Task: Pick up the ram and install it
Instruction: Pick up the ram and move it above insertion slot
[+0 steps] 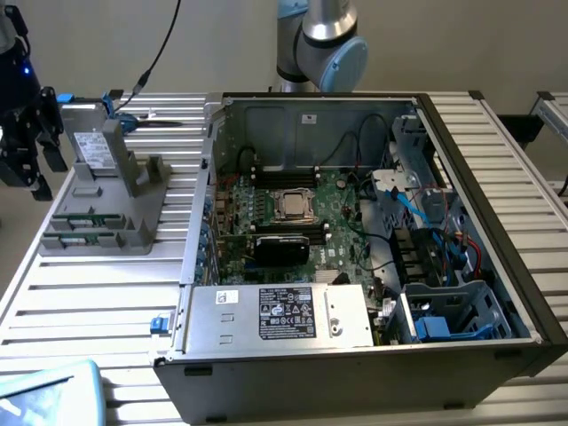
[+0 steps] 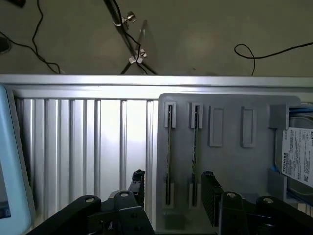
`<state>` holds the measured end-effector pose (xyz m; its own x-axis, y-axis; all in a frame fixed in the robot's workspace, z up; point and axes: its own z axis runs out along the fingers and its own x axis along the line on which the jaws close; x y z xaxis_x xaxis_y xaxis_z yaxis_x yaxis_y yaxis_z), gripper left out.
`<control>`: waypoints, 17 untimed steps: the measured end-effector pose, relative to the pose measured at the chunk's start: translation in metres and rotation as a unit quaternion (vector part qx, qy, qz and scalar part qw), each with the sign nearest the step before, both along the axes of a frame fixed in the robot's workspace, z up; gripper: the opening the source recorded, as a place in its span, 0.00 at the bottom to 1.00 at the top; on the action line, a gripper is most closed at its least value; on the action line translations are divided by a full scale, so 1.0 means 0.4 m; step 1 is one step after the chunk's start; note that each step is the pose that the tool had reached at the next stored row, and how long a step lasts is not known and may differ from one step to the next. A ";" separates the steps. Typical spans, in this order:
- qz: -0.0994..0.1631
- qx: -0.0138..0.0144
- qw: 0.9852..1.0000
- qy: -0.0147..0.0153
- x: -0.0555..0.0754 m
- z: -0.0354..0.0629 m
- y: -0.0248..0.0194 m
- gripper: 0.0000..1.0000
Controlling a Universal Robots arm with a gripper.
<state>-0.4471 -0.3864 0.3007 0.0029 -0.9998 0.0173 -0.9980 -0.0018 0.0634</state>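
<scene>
The ram (image 1: 86, 218) sits in a slot of the grey holder (image 1: 133, 235) on the slatted table (image 1: 89, 293), at the exterior view's left. A second stick (image 1: 84, 239) sits in the slot just beside it. The gripper (image 2: 173, 186) hangs above them, touching neither, its fingers (image 2: 138, 186) spread wide and holding nothing. A hard drive (image 1: 89, 142) stands upright on the holder. To the exterior view's right, the open computer case (image 1: 497, 177) shows its motherboard (image 1: 337, 231) and CPU socket (image 1: 293, 206).
</scene>
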 end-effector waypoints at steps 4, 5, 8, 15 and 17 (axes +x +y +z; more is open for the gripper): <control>0.000 0.000 1.000 0.000 0.009 -0.004 -0.001 0.59; 0.000 0.000 1.000 0.001 0.011 -0.004 -0.001 0.59; 0.000 0.000 1.000 0.001 0.014 -0.008 -0.001 0.59; 0.000 0.000 1.000 0.001 0.018 -0.023 -0.001 0.59; 0.000 0.000 1.000 0.001 0.019 -0.026 -0.001 0.59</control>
